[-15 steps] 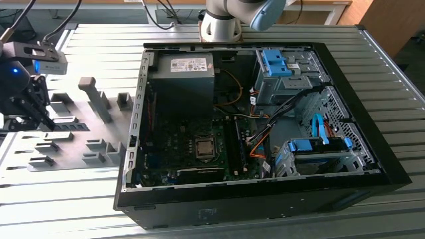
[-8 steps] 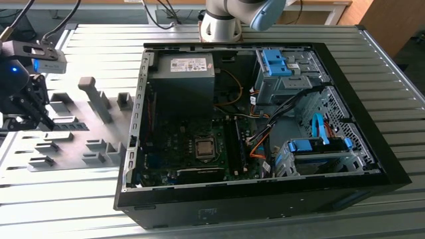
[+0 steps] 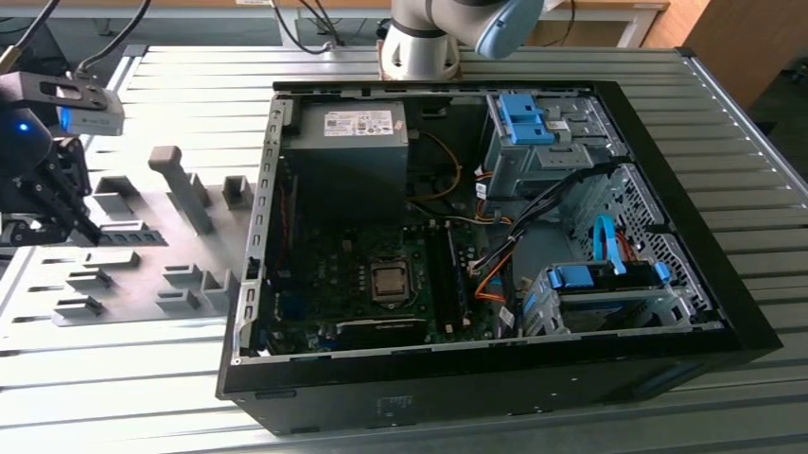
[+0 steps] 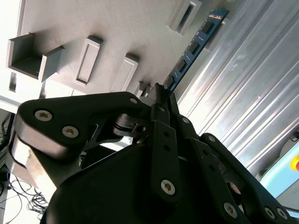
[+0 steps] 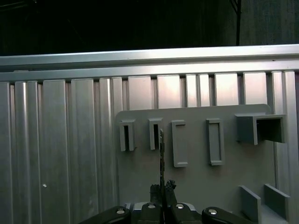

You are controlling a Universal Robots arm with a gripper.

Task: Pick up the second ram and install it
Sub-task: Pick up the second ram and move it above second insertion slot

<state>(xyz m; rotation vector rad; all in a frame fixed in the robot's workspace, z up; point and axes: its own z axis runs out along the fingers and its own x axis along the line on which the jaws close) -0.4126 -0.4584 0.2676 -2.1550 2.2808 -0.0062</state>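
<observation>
In the exterior view, the gripper (image 3: 63, 227) hangs at the far left of the frame, over the gray holder plate (image 3: 132, 279) and its upright gray blocks (image 3: 177, 180). The plate lies on the slatted metal table (image 3: 127, 378). The open computer case (image 3: 505, 378) fills the centre and right, with its motherboard (image 3: 366, 274) facing up, well apart from the gripper. The arm's base (image 3: 423, 43) stands at the top centre.

In the second wrist view, the gripper (image 4: 161, 91) has its fingers pressed together on one end of the second ram (image 4: 194, 46). The strip reaches away from the fingertips, over the edge of the holder plate (image 4: 117, 28) where it meets the table (image 4: 252, 93).

In the first wrist view, the second ram (image 5: 161, 154) appears edge-on as a thin line. It is pinched in the gripper (image 5: 162, 186) in front of the holder plate (image 5: 196, 177), between two slotted blocks.
</observation>
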